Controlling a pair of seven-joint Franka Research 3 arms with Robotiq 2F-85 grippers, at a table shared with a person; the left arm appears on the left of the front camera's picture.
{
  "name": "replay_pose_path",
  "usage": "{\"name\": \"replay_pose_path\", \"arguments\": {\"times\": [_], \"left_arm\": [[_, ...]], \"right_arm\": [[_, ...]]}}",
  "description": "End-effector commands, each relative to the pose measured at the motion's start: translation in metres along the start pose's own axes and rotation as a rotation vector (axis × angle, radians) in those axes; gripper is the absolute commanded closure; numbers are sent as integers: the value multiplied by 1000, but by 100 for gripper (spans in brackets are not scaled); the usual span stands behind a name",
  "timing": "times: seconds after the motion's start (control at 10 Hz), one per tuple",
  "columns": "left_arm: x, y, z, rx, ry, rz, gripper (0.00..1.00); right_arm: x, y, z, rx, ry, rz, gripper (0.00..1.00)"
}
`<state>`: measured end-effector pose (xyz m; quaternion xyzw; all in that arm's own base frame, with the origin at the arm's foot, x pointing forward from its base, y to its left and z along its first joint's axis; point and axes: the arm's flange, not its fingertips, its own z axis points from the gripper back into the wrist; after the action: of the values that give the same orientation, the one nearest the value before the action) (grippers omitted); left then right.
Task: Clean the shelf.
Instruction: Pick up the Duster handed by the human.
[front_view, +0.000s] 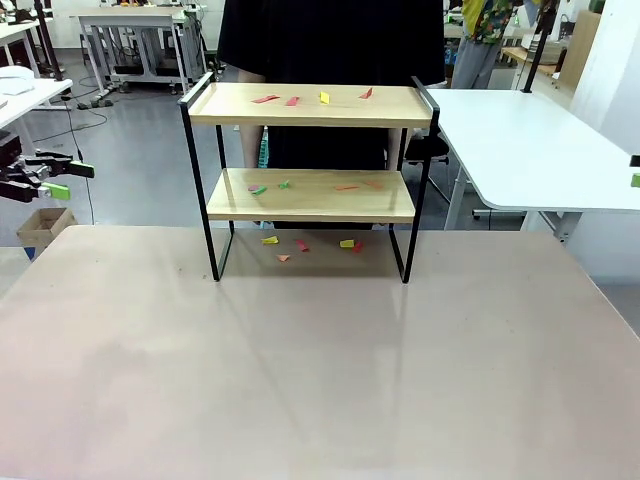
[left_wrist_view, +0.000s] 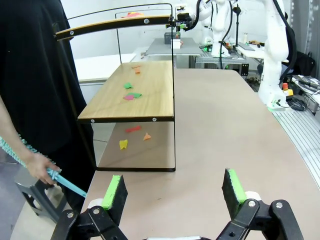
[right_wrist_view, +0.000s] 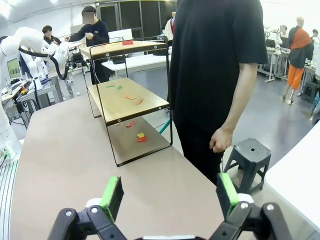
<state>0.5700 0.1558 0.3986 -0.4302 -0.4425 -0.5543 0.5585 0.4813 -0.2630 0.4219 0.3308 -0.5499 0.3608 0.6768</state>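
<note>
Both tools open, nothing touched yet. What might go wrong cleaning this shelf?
The paper scraps lie flat; the left tool or right tool may slide over them or flick them off. Reaching in could knock the thin-framed shelf and shift it. The person stands close behind it, probably within reach.

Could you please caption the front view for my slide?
Two-tier shelf on the table, strewn with coloured scraps, person behind.
</note>
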Motion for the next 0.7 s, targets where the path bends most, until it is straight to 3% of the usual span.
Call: {"name": "replay_pose_path", "arguments": {"times": [0.0,0.6], "left_arm": [[0,0,0,-2,8,0,0],[0,0,0,-2,8,0,0]], "right_arm": [[2,0,0,-1,-3,3,0],[2,0,0,-1,-3,3,0]]}}
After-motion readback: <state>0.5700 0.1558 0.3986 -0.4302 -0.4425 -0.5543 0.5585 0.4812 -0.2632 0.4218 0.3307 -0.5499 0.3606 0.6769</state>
